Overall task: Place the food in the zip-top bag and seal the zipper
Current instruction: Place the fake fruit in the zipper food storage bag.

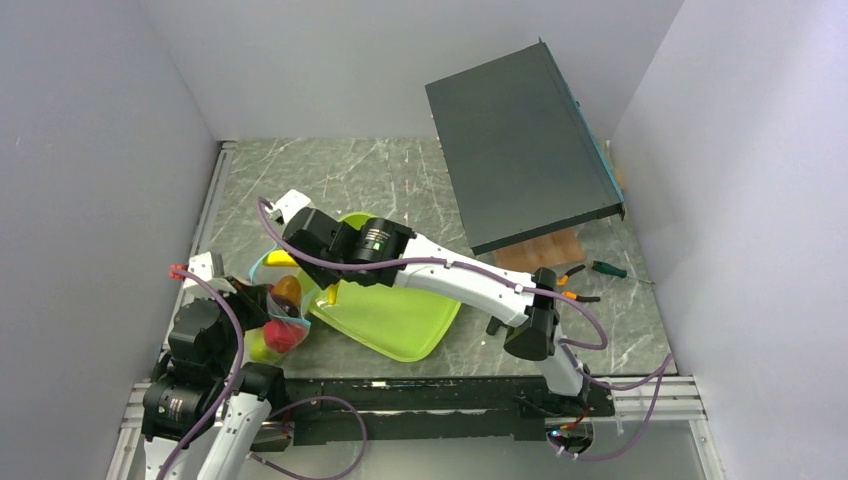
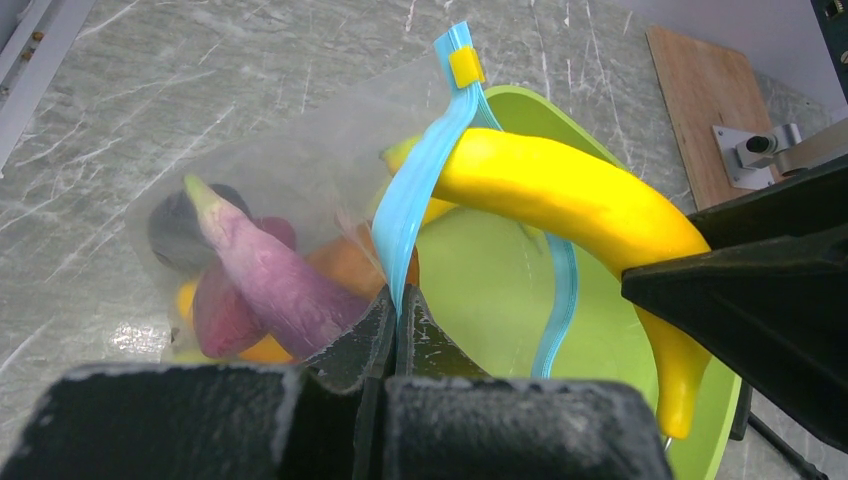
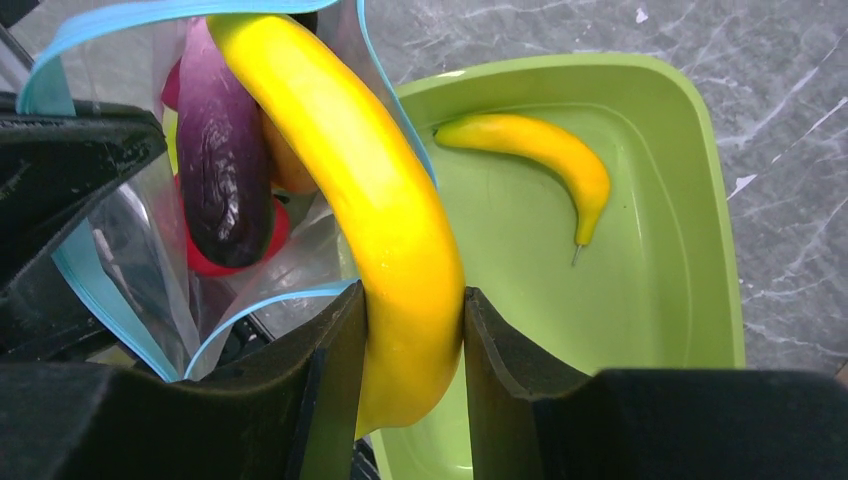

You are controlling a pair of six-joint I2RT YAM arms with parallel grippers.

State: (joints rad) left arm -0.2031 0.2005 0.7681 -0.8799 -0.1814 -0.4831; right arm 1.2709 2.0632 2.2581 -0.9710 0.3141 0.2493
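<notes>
Here, my right end effector (image 3: 415, 305) clamps a yellow banana (image 3: 350, 150) at the mouth of the zip-top bag (image 2: 290, 150); my left end effector (image 2: 395, 318) pinches its blue zipper (image 2: 420, 190).

One overhead, two close wrist views

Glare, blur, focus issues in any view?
Top external: even light, sharp, but bag small, partly occluded. Left wrist: zipper and held banana crisp, left fingers dark and soft. Right wrist: mild sheen on held banana, right fingers near-black, detail lost.
</notes>
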